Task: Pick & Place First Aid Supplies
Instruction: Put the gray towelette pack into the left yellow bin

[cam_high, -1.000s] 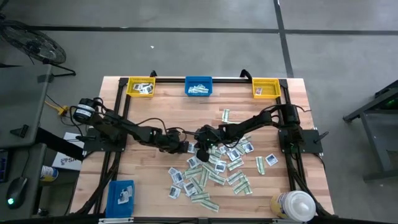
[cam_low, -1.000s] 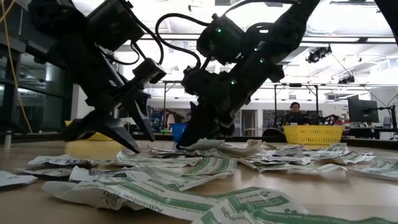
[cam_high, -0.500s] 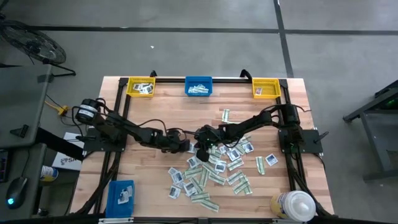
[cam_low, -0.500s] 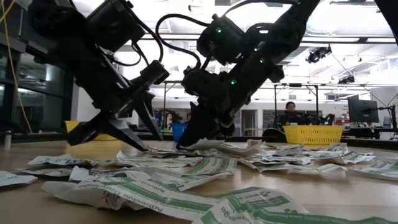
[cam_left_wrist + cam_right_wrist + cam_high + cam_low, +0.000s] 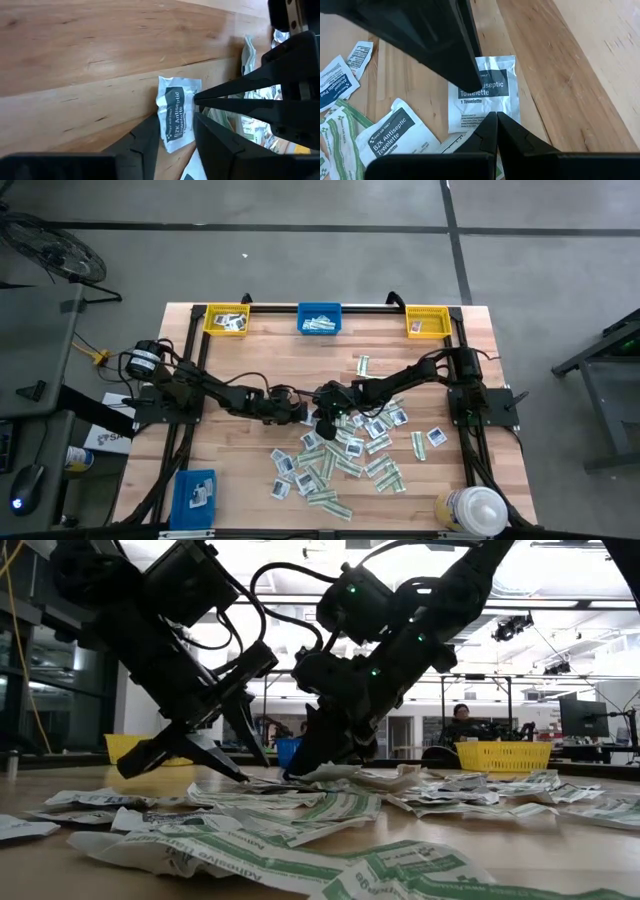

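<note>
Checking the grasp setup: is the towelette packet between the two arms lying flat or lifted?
Lifted. The towelette packet is held tilted off the wooden table, right gripper at its edge.

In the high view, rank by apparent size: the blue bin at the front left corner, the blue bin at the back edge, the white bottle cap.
1. Front-left blue bin and white bottle cap: alike, unranked.
2. Back blue bin.

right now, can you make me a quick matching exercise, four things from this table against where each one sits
Things:
1. white-capped bottle
2. blue bin with strips
3. left gripper
4. towelette packet

Places:
A. far edge, middle
B. near right corner
C. at both grippers' tips
D. mid-table, at the pile's left edge

Pairs: 1-B, 2-A, 3-D, 4-C
</note>
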